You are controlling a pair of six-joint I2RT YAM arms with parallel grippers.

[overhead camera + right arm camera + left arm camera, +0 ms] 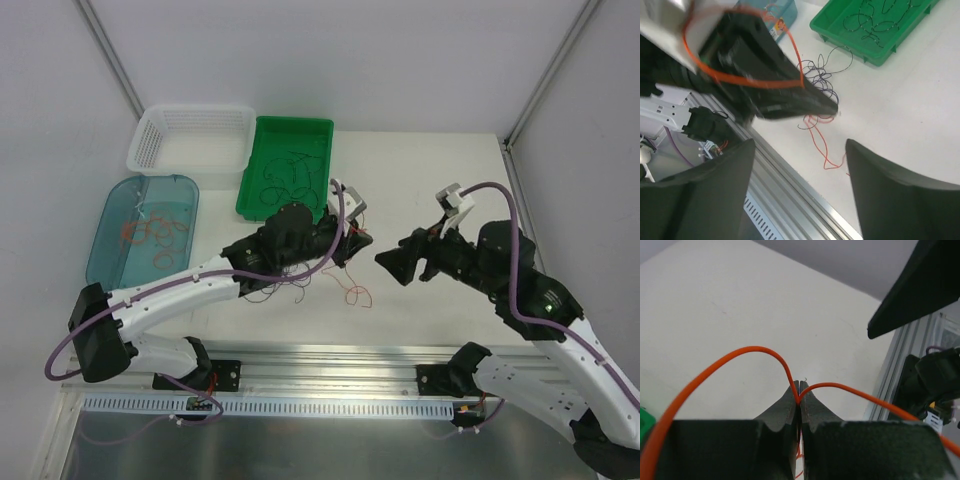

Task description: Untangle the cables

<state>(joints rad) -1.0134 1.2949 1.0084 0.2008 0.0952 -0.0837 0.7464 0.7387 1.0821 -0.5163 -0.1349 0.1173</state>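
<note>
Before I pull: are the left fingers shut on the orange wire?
Shut: the left fingers meet, with the orange wire pinched between their tips.

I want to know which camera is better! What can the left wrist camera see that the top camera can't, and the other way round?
Only the left wrist camera shows the left gripper pinching one orange cable between shut jaws. Only the top camera shows the dark cables in the green tray, the blue tray with orange ones, and the white basket. Both show the left gripper and the white table.
</note>
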